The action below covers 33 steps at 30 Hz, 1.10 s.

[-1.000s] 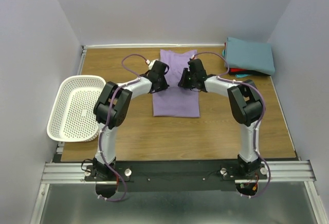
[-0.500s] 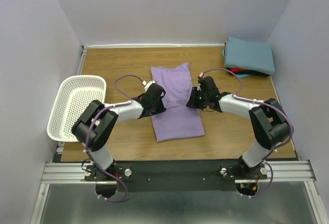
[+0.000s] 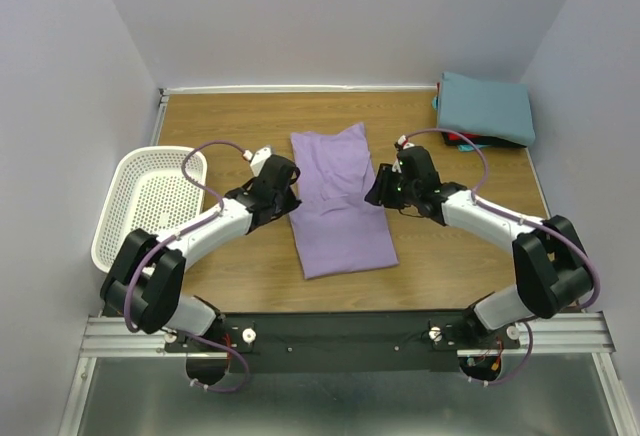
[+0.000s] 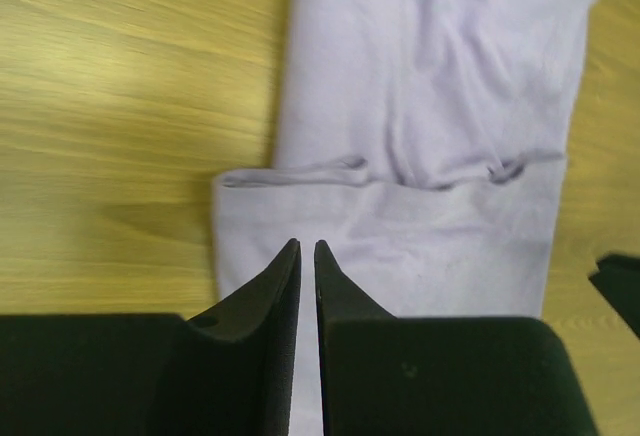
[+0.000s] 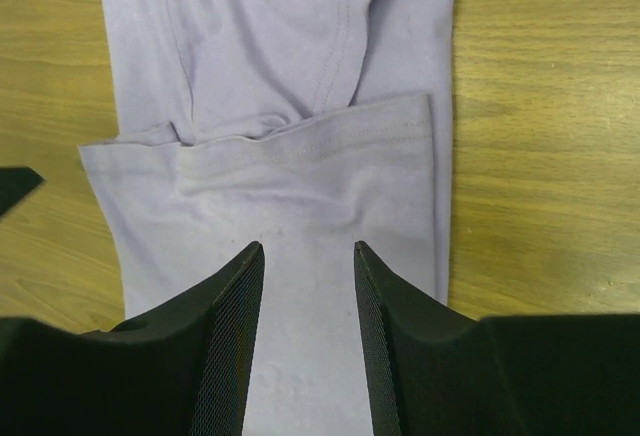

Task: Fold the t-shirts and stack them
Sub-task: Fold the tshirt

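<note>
- Wooden table (image 3: 225,121) boxed in by plain pale walls (image 3: 330,16) on three sides, with a metal rail (image 3: 560,331) along the near edge.
- Lavender t-shirt (image 3: 340,211) lies folded into a long strip mid-table, slightly skewed, with one flap doubled over it.
- Left gripper (image 4: 307,246) sits at the strip's left edge, fingers nearly together with just a slit. No cloth is pinched.
- Right gripper (image 5: 308,248) is over the right side, jaws apart, nothing between them – only shirt underneath.
- Teal t-shirt (image 3: 488,106) is folded on top of the red t-shirt (image 3: 468,140) in the far right corner.
- White basket (image 3: 160,152) hangs over the left edge.
</note>
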### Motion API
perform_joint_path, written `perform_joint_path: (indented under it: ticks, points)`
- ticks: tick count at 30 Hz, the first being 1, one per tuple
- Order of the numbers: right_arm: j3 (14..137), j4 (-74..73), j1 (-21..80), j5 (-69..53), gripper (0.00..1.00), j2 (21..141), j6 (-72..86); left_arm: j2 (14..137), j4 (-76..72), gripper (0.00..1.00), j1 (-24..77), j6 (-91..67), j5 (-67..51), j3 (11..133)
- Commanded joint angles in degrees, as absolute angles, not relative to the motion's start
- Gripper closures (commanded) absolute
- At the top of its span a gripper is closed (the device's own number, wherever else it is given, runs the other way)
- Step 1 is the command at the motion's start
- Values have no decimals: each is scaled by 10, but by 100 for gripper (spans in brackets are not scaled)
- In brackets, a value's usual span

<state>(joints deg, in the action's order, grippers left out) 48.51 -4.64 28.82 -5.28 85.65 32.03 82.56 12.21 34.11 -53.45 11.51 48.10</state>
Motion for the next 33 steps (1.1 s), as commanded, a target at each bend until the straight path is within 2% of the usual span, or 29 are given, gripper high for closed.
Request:
perform_joint_path:
  ticks: [1, 10, 15, 31, 33]
  points:
    - [470, -74, 287, -55, 51, 831, 316, 799, 184, 82, 318, -549, 158, 460]
    - [436, -106, 287, -78, 51, 787, 330, 753, 151, 82, 316, -535, 92, 393]
    - [396, -111, 287, -84, 51, 765, 337, 713, 121, 78, 316, -532, 91, 350]
    - [457, -108, 287, -8, 50, 825, 298, 869, 97, 69, 288, -459, 94, 453]
    - [472, -105, 287, -3, 47, 839, 294, 871, 91, 67, 288, -459, 95, 453]
